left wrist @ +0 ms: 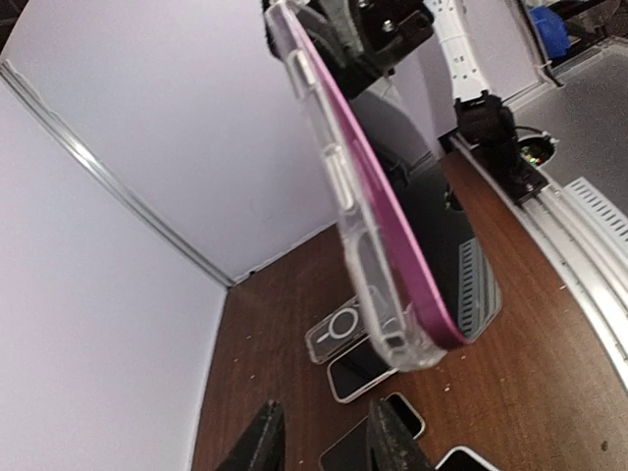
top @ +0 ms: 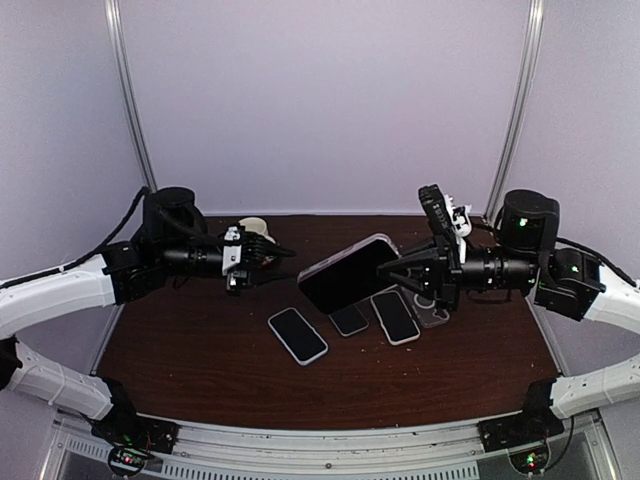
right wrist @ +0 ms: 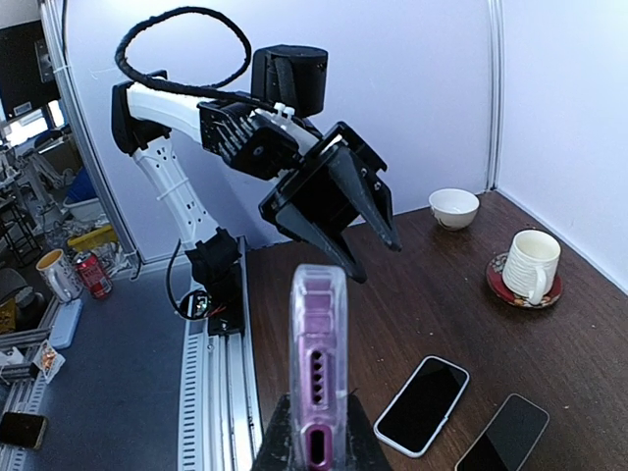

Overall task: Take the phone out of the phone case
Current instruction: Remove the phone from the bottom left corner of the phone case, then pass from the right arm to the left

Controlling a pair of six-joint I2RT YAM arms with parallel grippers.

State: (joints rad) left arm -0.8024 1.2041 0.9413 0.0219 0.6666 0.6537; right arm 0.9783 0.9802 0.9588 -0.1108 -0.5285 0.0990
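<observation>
A pink phone (top: 345,275) in a clear case (left wrist: 334,182) hangs tilted above the table's middle. My right gripper (top: 408,272) is shut on its right end. In the right wrist view the cased phone (right wrist: 319,353) stands end-on between my right gripper's (right wrist: 316,437) fingers. In the left wrist view the case's lower corner bulges away from the phone's pink edge (left wrist: 397,221). My left gripper (top: 274,255) hovers left of the phone, apart from it and open. Nothing lies between the dark fingers (left wrist: 391,437) of my left gripper (left wrist: 329,437).
Three phones lie face up on the brown table (top: 200,360) under the held one: a white-edged phone (top: 297,335), a small phone (top: 349,319) and a third phone (top: 395,316). An empty clear case (top: 436,314) lies beside them. A bowl (right wrist: 454,207) and a mug (right wrist: 530,265) on a saucer stand at the back left.
</observation>
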